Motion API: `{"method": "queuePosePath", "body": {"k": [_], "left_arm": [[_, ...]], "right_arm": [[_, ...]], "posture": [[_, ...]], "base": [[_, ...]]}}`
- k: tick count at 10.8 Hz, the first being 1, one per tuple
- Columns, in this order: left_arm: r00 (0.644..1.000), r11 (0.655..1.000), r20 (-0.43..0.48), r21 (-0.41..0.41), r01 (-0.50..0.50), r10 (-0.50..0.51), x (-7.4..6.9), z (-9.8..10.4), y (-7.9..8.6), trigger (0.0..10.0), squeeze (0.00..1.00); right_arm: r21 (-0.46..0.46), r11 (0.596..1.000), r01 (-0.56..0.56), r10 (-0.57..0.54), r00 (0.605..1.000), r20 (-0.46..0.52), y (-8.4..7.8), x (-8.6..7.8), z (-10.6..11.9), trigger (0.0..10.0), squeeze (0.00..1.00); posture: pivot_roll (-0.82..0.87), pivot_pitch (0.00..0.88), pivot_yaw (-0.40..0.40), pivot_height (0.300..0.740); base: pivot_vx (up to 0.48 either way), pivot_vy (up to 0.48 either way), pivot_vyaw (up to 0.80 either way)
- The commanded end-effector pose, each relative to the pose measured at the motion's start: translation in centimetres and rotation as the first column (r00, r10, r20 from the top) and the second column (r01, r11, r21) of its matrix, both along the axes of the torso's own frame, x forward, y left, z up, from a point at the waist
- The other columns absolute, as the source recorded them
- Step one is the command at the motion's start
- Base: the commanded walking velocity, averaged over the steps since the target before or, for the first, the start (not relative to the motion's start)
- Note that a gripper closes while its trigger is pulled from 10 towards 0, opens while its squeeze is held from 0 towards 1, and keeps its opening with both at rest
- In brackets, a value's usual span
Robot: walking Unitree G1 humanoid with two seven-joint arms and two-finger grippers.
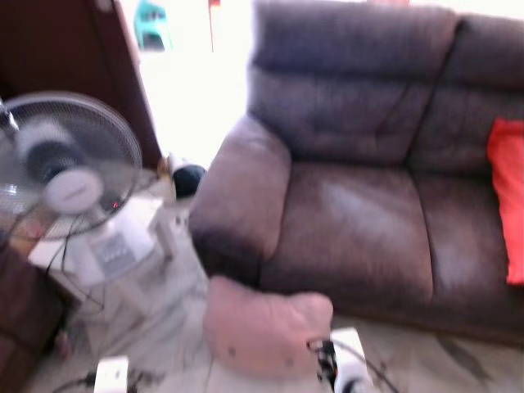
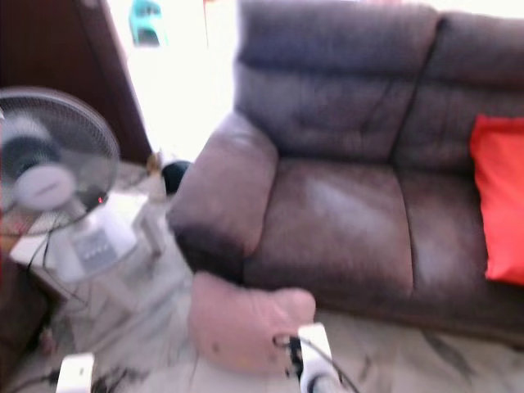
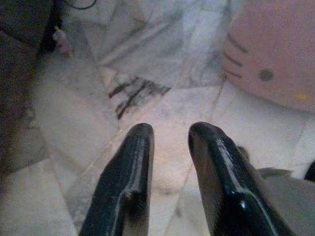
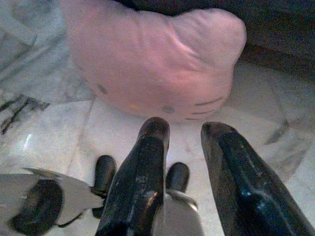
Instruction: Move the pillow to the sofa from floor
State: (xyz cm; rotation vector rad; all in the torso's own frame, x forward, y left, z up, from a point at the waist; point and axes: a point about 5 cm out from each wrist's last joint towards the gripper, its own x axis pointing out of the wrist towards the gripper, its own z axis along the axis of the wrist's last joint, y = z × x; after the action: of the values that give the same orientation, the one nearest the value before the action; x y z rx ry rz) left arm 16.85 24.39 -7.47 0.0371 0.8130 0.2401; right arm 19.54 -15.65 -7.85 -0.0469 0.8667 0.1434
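1. On the pale marble floor (image 1: 164, 327), against the foot of the brown leather sofa (image 1: 352, 221), a soft pink cat-face pillow (image 1: 262, 332) is seen lying, just below the sofa's left armrest.
2. The right gripper (image 4: 184, 130) is held close before the pillow with its black fingers parted and nothing between them; no contact with the pillow is shown.
3. The left gripper (image 3: 167, 132) is pointed at bare floor beside the pillow, its fingers likewise apart and empty.
4. A red cushion (image 1: 509, 205) is seen on the sofa's far seat, and a white standing fan (image 1: 70, 164) to the left.
5. The pillow is judged not delivered: grasping, lifting and placing on the seat are left.
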Motion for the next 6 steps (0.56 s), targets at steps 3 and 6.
{"method": "queuePosePath", "body": {"k": [3,6], "left_arm": [[1.0,1.0,-0.013,0.006,0.006,-0.006,-0.33,-0.14,0.07,10.0,0.0],[1.0,1.0,0.005,0.004,0.014,-0.014,0.04,-0.01,-0.25,10.0,0.0]], "right_arm": [[0.006,1.0,0.004,-0.003,1.0,-0.008,0.11,-0.14,-0.09,10.0,0.0],[0.008,1.0,0.008,-0.008,1.0,-0.001,0.0,-0.05,-0.02,10.0,0.0]], "posture": [[0.14,0.074,0.011,0.74],[0.14,0.082,0.01,0.74]], "base": [[0.269,0.0,0.0],[0.271,0.0,0.0]]}}
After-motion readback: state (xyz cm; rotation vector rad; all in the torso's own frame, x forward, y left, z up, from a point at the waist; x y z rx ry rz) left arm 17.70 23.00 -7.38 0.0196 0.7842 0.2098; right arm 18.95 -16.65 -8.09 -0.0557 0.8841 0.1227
